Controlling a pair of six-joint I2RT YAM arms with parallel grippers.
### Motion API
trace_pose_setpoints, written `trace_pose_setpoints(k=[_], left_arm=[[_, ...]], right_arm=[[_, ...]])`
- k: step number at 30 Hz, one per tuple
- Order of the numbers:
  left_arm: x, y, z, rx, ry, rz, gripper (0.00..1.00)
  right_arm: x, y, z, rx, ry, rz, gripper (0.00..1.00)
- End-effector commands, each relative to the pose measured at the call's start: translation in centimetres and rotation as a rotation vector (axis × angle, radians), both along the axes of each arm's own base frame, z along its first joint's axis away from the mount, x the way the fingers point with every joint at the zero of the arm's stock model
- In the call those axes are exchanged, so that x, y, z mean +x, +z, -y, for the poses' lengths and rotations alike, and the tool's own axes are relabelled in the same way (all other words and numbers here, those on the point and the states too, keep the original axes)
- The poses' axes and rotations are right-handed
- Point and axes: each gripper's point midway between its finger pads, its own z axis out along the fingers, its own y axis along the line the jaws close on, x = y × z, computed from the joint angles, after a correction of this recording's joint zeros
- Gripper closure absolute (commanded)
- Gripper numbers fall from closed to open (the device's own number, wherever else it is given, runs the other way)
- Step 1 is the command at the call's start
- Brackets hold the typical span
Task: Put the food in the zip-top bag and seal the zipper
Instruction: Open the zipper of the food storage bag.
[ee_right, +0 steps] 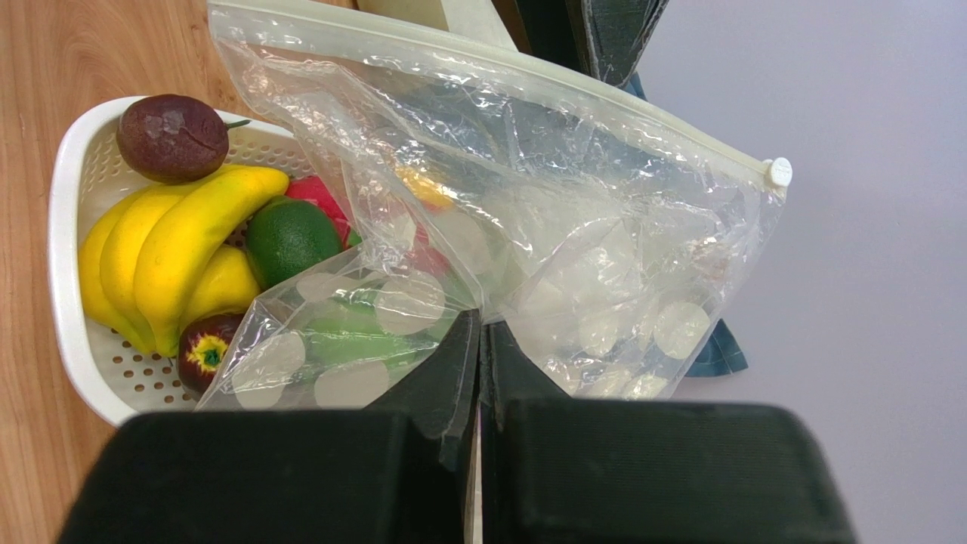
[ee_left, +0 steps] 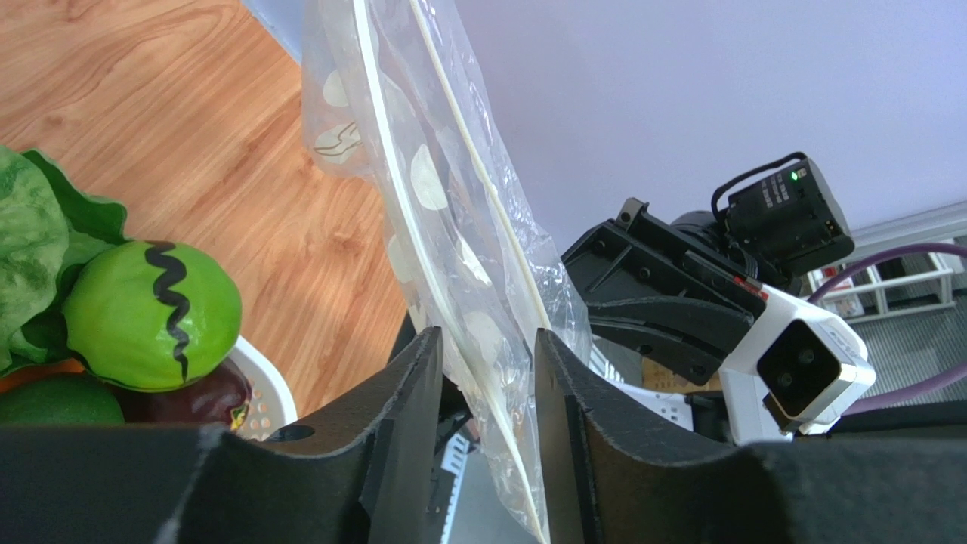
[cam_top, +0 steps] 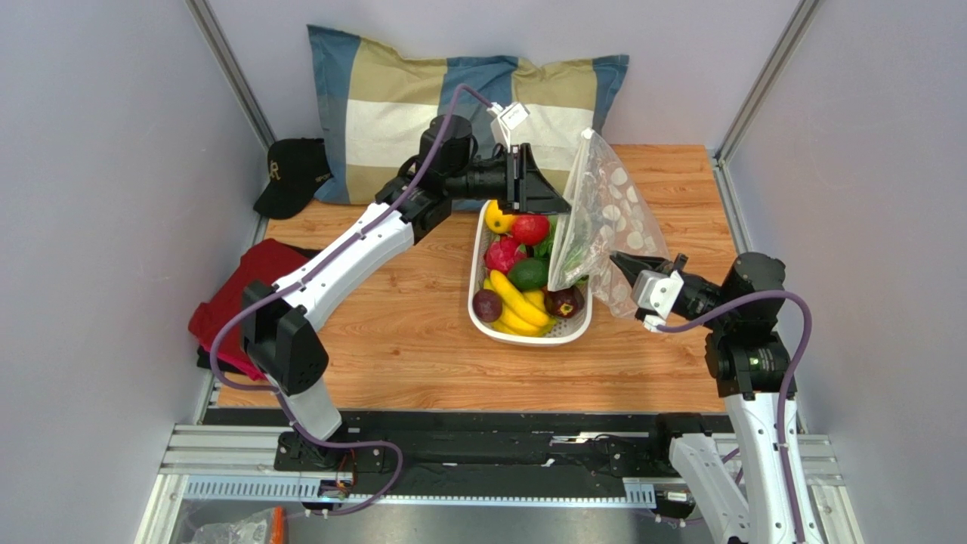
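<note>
Top view: the zip-top bag (cam_top: 602, 215) is up off the table (cam_top: 375, 329), standing on edge just right of the white basket (cam_top: 482, 289), stretched between the two arms. The left gripper (cam_top: 534, 187) is at the bag's upper left edge, above the far end of the basket. The right gripper (cam_top: 622, 270) has part of the bag's spotted body. The red apple (cam_top: 529, 229) sits in the basket with the bananas (cam_top: 516, 304) and other toy fruit. A striped pillow (cam_top: 454, 102) lies at the back.

Left wrist: the fingers (ee_left: 397, 419) are apart, one on each side of the bag, and the zipper (ee_left: 381, 147) strip runs down through the gap. I can't tell if either pad actually touches the plastic. Lettuce (ee_left: 28, 238) and a green fruit (ee_left: 153, 312) with a black zigzag sit in the basket on the left. The other arm's gripper is visible past the bag.

Right wrist: its fingers are pressed together, pinching the spotted part of the bag. The zipper runs along the far rim, with a white slider (ee_right: 778, 172) at the right end. Something green shows through the plastic low on the left, but I can't tell if it's inside the bag or behind it.
</note>
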Motion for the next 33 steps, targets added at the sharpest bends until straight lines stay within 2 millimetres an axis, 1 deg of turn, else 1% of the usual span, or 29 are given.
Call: trace_pose_setpoints(k=[1,4,5,6,7,10,11,12,13,14,15,16,17,18,19,20,21,22,23,24,25,26,27,28,29,30,31,32,33], left_arm=[[0.0,1.5,0.3,-0.054,-0.013,0.023,0.58],[0.3,1.0,0.5,-0.059,-0.015,0.016,0.6],[0.5,0.8,0.5,-0.058,-0.012,0.011,0.62],[0.4,1.1,0.6,-0.063,-0.015,0.018,0.64],[0.8,0.7,0.7,-0.055,-0.009,0.016,0.66],[1.0,0.5,0.7,-0.023,-0.007,0.027,0.73],[0.9,0.5,0.7,-0.014,-0.008,0.029,0.77],[0.7,0.3,0.4,0.007,-0.007,0.02,0.79],[0.6,0.3,0.2,0.018,-0.008,0.048,0.83],[0.5,0.4,-0.1,0.029,-0.002,0.059,0.93],[0.4,-0.2,-0.5,0.059,0.006,0.042,1.0],[0.8,0.0,-1.3,0.071,0.033,0.06,1.0],[1.0,-0.1,-1.9,0.086,0.049,0.054,1.0],[1.1,-0.6,-3.0,0.133,0.071,0.015,1.0],[2.4,-1.0,-4.7,0.169,0.119,0.026,1.0],[3.1,-1.3,-6.0,0.194,0.149,0.017,1.0],[3.4,-2.5,-7.4,0.233,0.172,-0.01,1.0],[4.0,-2.4,-9.0,0.257,0.217,0.027,1.0],[5.6,-2.9,-11.7,0.279,0.287,0.024,1.0],[5.7,-3.8,-13.3,0.314,0.313,0.0,1.0],[6.1,-3.6,-15.1,0.346,0.351,0.032,1.0],[6.9,-3.5,-17.4,0.365,0.404,0.033,1.0],[6.7,-3.7,-18.9,0.386,0.426,0.027,1.0],[6.4,-2.8,-20.5,0.407,0.457,0.08,1.0],[6.2,-2.6,-21.7,0.424,0.481,0.094,1.0],[6.1,-2.7,-23.9,0.454,0.525,0.079,1.0],[5.8,-2.2,-25.3,0.494,0.552,0.128,1.0],[5.6,-2.3,-26.5,0.529,0.575,0.134,1.0],[4.9,-2.4,-27.7,0.578,0.596,0.123,1.0]], right_arm=[[-0.6,0.8,-0.5,0.002,0.037,0.054,1.0],[-0.6,1.0,-0.6,0.014,0.04,0.06,1.0],[-0.7,1.1,-0.6,0.014,0.04,0.065,1.0],[-0.7,1.1,-0.6,0.018,0.041,0.062,1.0],[-0.8,1.2,-0.6,0.023,0.044,0.06,1.0],[-0.7,1.7,-0.8,0.036,0.053,0.072,1.0],[-0.5,1.8,-0.9,0.043,0.054,0.068,1.0],[-0.3,2.2,-0.9,0.053,0.054,0.071,1.0],[-0.4,2.4,-1.1,0.056,0.063,0.071,1.0],[-0.1,2.4,-1.2,0.059,0.069,0.061,1.0],[-0.1,2.5,-1.3,0.061,0.076,0.058,1.0],[-0.1,2.6,-1.6,0.067,0.088,0.052,1.0],[0.4,2.5,-1.7,0.075,0.084,0.033,0.93],[0.7,2.7,-1.8,0.084,0.08,0.017,0.82],[0.7,3.5,-2.2,0.114,0.078,-0.017,0.72],[1.3,4.1,-2.0,0.128,0.049,-0.038,0.52],[2.4,3.3,-2.3,0.136,0.04,-0.121,0.41],[2.5,5.2,-2.5,0.165,0.039,-0.14,0.29],[3.2,5.4,-2.5,0.185,0.019,-0.184,0.11],[4.5,4.9,-2.6,0.198,0.003,-0.251,0.07],[5.2,5.4,-2.8,0.215,-0.003,-0.277,0.05],[5.4,7.2,-3.0,0.258,-0.009,-0.303,0.05],[5.9,7.8,-3.1,0.278,-0.012,-0.327,0.05],[7.1,7.4,-3.5,0.295,-0.016,-0.385,0.05],[7.3,9.2,-3.7,0.334,-0.017,-0.406,0.05],[7.9,9.4,-4.1,0.353,-0.022,-0.444,0.06],[8.9,8.9,-4.9,0.359,-0.018,-0.495,0.07],[9.4,8.8,-5.2,0.367,-0.033,-0.533,0.08],[9.3,9.9,-6.2,0.391,-0.018,-0.561,0.08]])
